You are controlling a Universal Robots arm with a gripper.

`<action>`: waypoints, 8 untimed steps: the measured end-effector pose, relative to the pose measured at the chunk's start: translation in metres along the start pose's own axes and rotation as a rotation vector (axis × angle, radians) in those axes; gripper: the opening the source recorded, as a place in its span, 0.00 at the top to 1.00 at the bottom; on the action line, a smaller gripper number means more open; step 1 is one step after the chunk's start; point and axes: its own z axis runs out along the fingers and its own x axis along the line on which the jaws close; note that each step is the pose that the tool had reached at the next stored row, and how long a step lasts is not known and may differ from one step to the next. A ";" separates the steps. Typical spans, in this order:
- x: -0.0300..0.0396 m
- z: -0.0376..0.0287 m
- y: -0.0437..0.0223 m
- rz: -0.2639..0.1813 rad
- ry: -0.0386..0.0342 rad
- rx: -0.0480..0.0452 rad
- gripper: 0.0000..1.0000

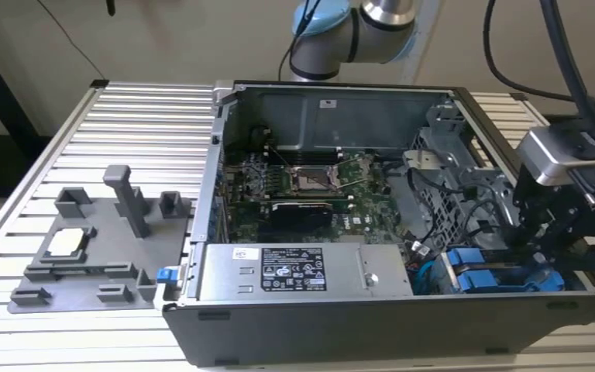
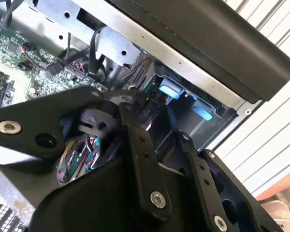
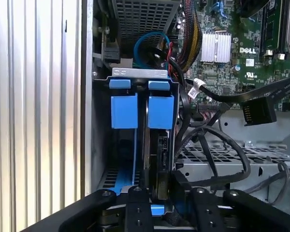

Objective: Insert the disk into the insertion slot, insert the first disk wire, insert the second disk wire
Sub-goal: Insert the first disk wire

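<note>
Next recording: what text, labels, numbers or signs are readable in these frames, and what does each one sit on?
On the power-supply box: large label, print too small to read.
On the case's back wall: small sticker, blurred.
On the motherboard in the first wrist view: white maker's logo, not quoted here; the fine print around it is too small to read.
Nothing else is legible.

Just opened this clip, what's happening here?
A robot arm's black gripper is down inside an open dark grey computer case, at the grey sheet-metal drive cage bay near its corner. A hard drive in a bright blue plastic carrier stands on edge in that bay, right at the gripper. A black cable connector hangs free nearby.
</note>
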 end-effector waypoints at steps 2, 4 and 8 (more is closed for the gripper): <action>-0.0007 -0.0093 -0.0001 0.000 0.0002 0.0001 0.67; -0.0015 -0.0186 -0.0001 0.000 0.0007 0.0001 0.67; -0.0030 -0.0366 -0.0002 0.000 0.0003 0.0001 0.67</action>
